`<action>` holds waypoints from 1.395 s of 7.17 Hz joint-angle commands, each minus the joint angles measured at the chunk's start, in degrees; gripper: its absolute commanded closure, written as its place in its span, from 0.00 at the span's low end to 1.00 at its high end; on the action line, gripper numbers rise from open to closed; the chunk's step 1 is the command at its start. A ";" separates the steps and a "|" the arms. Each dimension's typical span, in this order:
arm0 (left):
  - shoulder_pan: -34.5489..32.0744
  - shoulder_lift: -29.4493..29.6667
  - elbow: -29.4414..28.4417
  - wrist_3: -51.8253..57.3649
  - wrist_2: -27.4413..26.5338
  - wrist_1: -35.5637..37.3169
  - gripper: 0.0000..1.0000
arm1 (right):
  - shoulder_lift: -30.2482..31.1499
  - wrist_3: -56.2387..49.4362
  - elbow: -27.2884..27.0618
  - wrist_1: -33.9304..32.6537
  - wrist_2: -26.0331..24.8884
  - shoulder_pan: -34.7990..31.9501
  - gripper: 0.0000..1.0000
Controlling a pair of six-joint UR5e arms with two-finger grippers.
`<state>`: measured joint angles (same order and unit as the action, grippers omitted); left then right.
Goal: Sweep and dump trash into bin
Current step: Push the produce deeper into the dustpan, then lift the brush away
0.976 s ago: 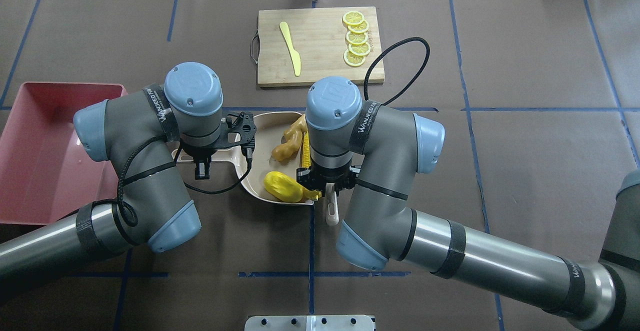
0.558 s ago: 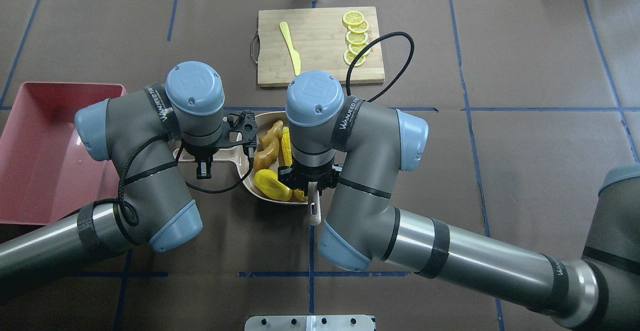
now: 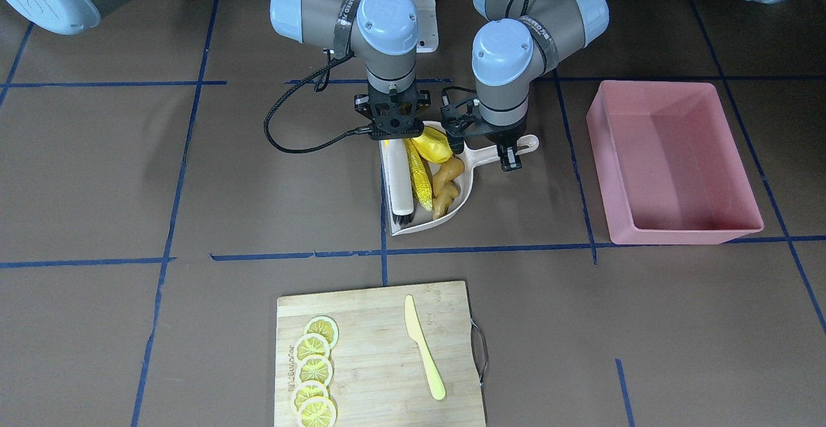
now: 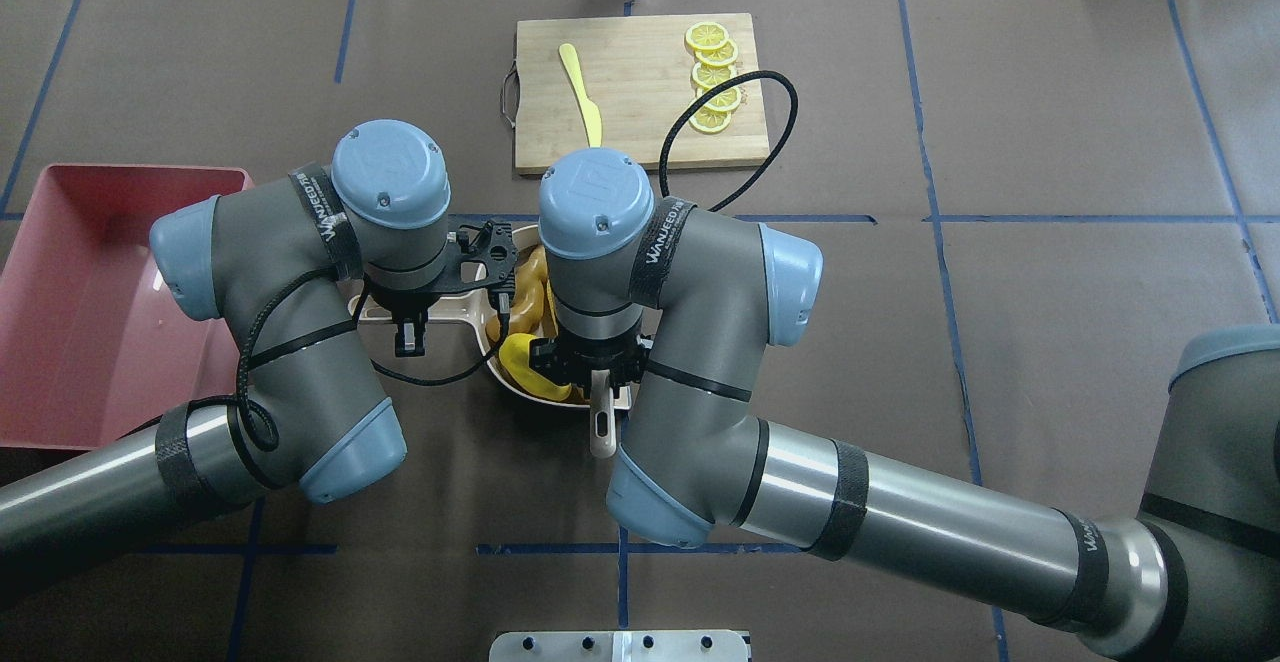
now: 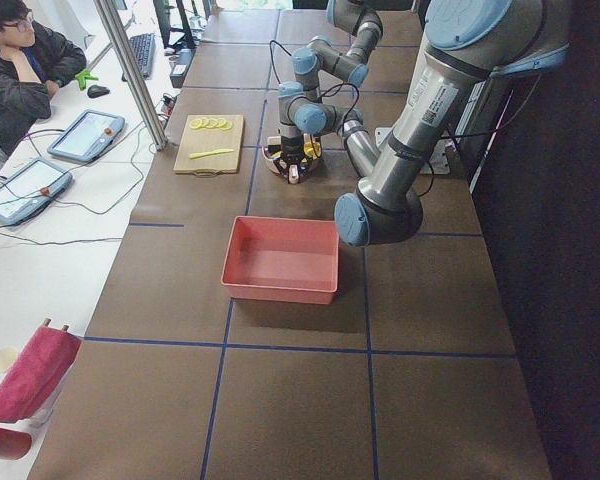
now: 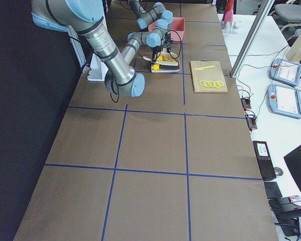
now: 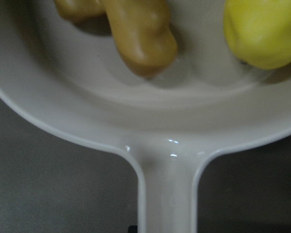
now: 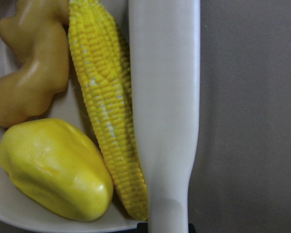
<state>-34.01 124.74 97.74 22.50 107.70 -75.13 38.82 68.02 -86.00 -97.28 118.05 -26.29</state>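
**Trash is swept fully into the dustpan**

At the overhead view's centre, the ribbed corn cob (image 8: 106, 121), smooth potato-like lump (image 8: 56, 170) and knobbly ginger root (image 8: 29, 73) have been pushed deeper into the glossy beige dustpan (image 7: 63, 116). Its handle is clamped by the left hand (image 4: 405, 337), and the white brush (image 8: 167, 97) is gripped by the right hand (image 4: 598, 382). Dumping is judged next; the sloping-walled pink bin (image 4: 100, 174) is seen empty at left.

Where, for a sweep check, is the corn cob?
In the front-facing view the corn cob lies inside the dustpan, between the brush and the ginger root, at the table's middle.
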 commanded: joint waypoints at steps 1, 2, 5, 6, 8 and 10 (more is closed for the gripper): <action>0.00 -0.38 0.00 0.09 0.14 -0.28 0.97 | 0.03 -0.08 -1.00 0.07 4.54 -3.04 1.00; 0.00 -0.55 -0.09 0.18 0.14 -1.24 0.98 | 0.21 -0.17 -1.01 0.16 4.91 -3.41 1.00; 0.08 -1.69 -0.70 0.35 0.31 -7.47 0.99 | 0.65 -0.17 -1.01 0.07 4.91 -3.94 1.00; 0.17 -3.78 -0.97 0.35 0.40 -11.58 0.99 | 0.65 -0.26 -1.10 0.07 5.00 -4.29 1.00; 0.17 -4.68 -1.05 0.26 0.49 -13.38 0.99 | 0.91 -0.26 -3.72 -0.19 6.40 -6.30 1.00; 0.17 -5.21 -1.06 0.18 5.13 -13.55 1.00 | 2.66 -0.17 -6.97 -0.46 8.95 -8.59 1.00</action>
<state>-33.84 119.96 96.70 22.75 110.66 -88.46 40.34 67.82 -90.84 -97.59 125.75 -33.54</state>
